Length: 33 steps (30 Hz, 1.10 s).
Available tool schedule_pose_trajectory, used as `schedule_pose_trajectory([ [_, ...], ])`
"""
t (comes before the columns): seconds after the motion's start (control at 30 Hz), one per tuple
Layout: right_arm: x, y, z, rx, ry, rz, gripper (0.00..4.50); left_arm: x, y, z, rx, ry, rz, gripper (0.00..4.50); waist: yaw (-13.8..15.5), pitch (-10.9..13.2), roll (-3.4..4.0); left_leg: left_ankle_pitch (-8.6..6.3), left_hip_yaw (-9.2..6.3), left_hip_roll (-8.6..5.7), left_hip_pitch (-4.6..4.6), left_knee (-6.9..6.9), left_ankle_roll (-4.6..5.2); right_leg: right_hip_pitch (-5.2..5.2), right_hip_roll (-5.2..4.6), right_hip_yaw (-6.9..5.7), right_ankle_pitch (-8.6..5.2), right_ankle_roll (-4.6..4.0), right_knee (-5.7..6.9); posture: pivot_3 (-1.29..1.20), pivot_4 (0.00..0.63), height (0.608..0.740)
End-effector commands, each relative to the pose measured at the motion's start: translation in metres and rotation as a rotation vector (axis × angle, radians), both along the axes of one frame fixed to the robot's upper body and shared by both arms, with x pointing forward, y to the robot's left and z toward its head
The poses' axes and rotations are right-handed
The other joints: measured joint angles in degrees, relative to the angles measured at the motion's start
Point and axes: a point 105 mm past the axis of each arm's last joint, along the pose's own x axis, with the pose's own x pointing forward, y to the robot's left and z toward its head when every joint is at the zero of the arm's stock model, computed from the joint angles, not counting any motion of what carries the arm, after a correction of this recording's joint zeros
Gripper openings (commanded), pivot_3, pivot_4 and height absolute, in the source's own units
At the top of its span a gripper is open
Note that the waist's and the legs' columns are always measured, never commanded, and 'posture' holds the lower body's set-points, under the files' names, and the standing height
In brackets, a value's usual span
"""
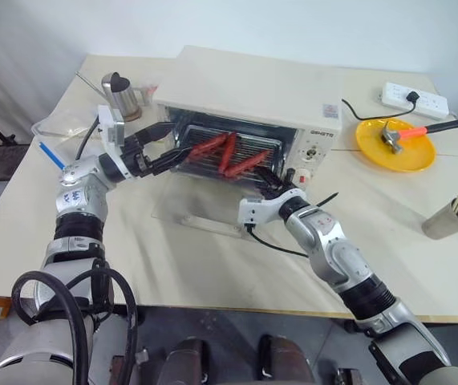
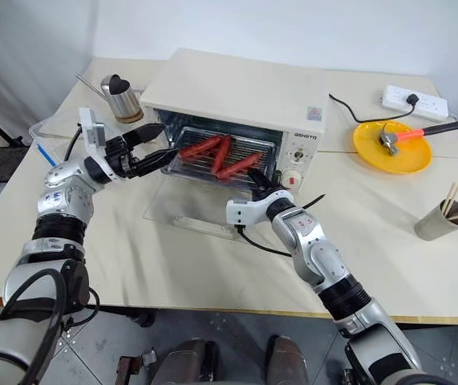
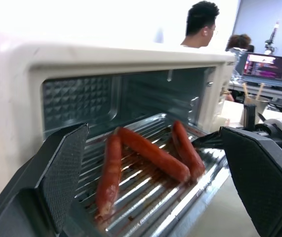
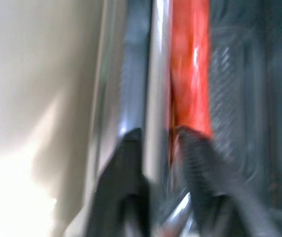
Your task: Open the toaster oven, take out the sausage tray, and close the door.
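Note:
The cream-white toaster oven (image 1: 245,88) stands at the back of the table with its glass door (image 1: 192,210) folded down flat in front. The silver sausage tray (image 3: 145,197) sticks partly out of the opening and carries three reddish sausages (image 1: 227,152). My left gripper (image 1: 171,144) hovers open at the tray's left end, one finger toward the back and one toward the front, holding nothing. At the tray's right front corner is my right gripper (image 1: 270,180). In the right wrist view its fingers (image 4: 131,148) stand slightly apart on either side of the tray's rim.
A yellow plate (image 1: 395,144) with a hammer lies at the right, behind it a white power strip (image 1: 415,99). A cup with chopsticks (image 1: 451,216) stands near the right edge. A metal jug (image 1: 122,96) sits left of the oven. A person (image 3: 202,22) sits beyond the oven.

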Motion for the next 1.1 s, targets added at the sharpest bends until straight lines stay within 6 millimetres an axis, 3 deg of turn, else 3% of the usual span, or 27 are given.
schedule_pose_trajectory([
  [0.03,0.002,-0.002,0.004,-0.018,-0.006,-0.026,2.58,0.002,-0.004,0.013,0.008,-0.05,-0.007,4.5,-0.2,0.0,0.0,0.0,0.0,0.0,-0.01,-0.02,0.0,-0.01,0.0,0.0,0.0,0.0,-0.01,0.0,0.15,0.74],
  [0.1,0.002,0.0,0.004,-0.01,0.001,-0.031,3.26,0.003,-0.005,0.013,0.008,-0.051,-0.008,4.5,-0.5,0.0,0.0,0.0,0.0,0.0,-0.02,-0.02,0.0,-0.01,0.0,-0.01,0.0,0.0,-0.01,0.0,0.15,0.74],
  [0.57,-0.006,0.029,0.015,0.033,0.082,-0.093,3.26,0.015,-0.014,0.02,-0.007,-0.033,0.023,4.5,-1.0,0.0,0.0,0.01,0.07,0.04,-0.02,-0.01,-0.01,-0.1,0.01,0.01,0.0,0.0,0.04,0.0,0.15,0.74],
  [1.1,0.001,0.03,0.012,0.104,0.114,-0.281,3.26,0.015,-0.011,0.02,0.019,0.013,0.008,4.5,-1.1,0.0,0.0,0.03,0.1,0.04,-0.01,0.0,-0.05,-0.12,0.01,0.03,0.0,0.0,0.07,0.0,0.15,0.74],
])
